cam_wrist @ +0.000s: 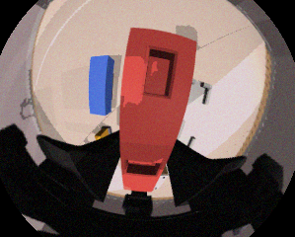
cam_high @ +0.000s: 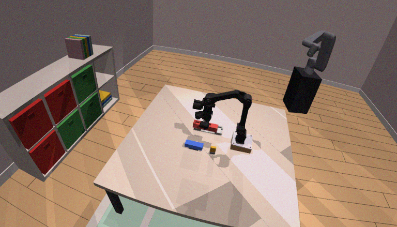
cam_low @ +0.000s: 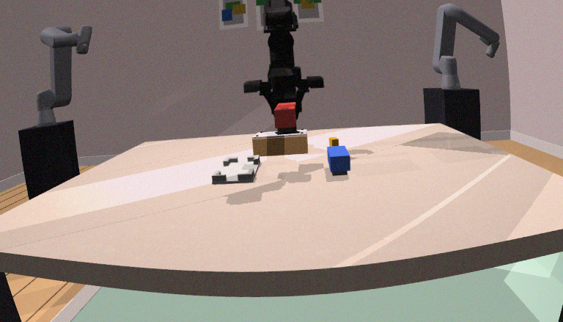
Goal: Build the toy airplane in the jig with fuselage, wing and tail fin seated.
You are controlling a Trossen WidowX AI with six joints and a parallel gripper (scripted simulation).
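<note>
My gripper is shut on the red fuselage and holds it in the air, well above the table, its two sockets facing up. The pale jig cradle is empty on the table, left of the raised fuselage in the exterior view. The blue wing lies on the table on the fuselage's other side, with a dark part beneath. The small yellow tail fin stands nearer the arm's base.
The arm's base box stands on the table, behind the parts in the exterior view. A shelf with red and green bins and a grey arm on a black pedestal stand away from the table.
</note>
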